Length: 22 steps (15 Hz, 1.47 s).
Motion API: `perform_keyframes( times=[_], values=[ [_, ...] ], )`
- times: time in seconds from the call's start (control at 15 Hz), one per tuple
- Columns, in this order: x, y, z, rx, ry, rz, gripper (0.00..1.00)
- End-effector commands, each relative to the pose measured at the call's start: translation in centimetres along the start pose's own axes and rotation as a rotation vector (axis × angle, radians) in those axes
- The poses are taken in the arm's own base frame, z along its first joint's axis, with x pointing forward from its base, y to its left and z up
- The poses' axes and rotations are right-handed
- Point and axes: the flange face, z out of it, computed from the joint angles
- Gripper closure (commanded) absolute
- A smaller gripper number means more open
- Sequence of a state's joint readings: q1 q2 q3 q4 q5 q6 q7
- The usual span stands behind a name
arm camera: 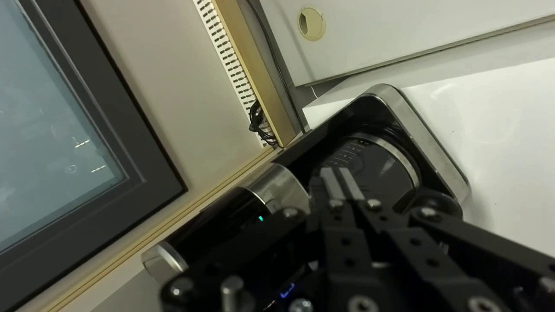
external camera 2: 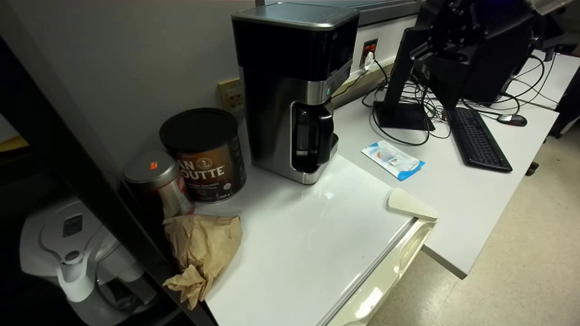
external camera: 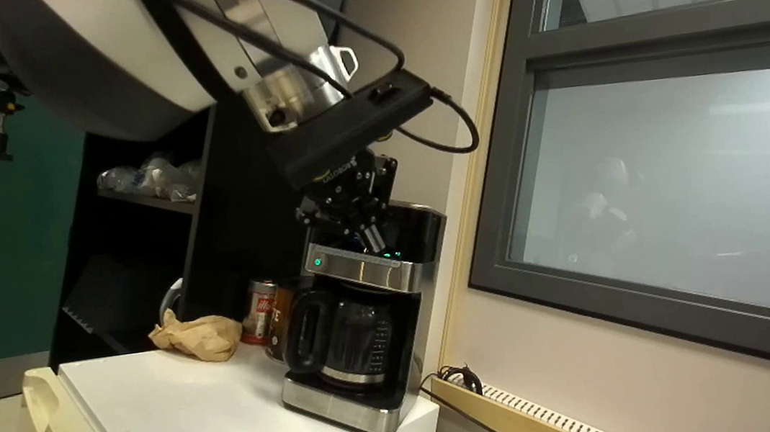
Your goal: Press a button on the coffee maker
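The coffee maker (external camera: 380, 272) is a tall black and silver machine standing at the counter's edge. Its side shows in an exterior view (external camera 2: 272, 117); in the wrist view (arm camera: 277, 184) its silver band and black panel show. Green lights glow on its control strip. The dark glass carafe (external camera: 351, 336) sits inside it. My gripper (external camera: 374, 239) overlaps the control strip in this exterior view; in an exterior view (external camera 2: 422, 52) it is apart from the front, with a gap. In the wrist view, the gripper fingers (arm camera: 342, 184) are together, with nothing between them, over the carafe. They hide part of the panel.
A reddish can (external camera: 259, 311), a brown coffee tin (external camera 2: 206, 158) and a crumpled paper bag (external camera 2: 204, 253) stand beside the coffee maker. A window frame (external camera: 663, 300) and wall lie on its other side. A monitor stand (external camera 2: 398, 113), keyboard (external camera 2: 480, 136) and pouch (external camera 2: 393, 159) are on the desk.
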<state>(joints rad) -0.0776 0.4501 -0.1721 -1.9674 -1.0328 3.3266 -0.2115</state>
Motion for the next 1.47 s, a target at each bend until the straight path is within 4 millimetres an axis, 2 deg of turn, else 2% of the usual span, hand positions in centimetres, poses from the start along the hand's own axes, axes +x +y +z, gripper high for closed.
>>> perform_keyframes(
  times=[0.0,0.47,1.0,1.4],
  values=[
    [1.1,0.0,3.0,-0.016,0.046,0.028,0.99],
    [2.8,-0.6,6.8,-0.024,0.079,0.085,0.99],
    [4.8,-0.1,8.4,-0.045,0.119,0.108,0.99],
    [5.5,0.2,9.3,-0.052,0.135,0.124,0.99]
  ],
)
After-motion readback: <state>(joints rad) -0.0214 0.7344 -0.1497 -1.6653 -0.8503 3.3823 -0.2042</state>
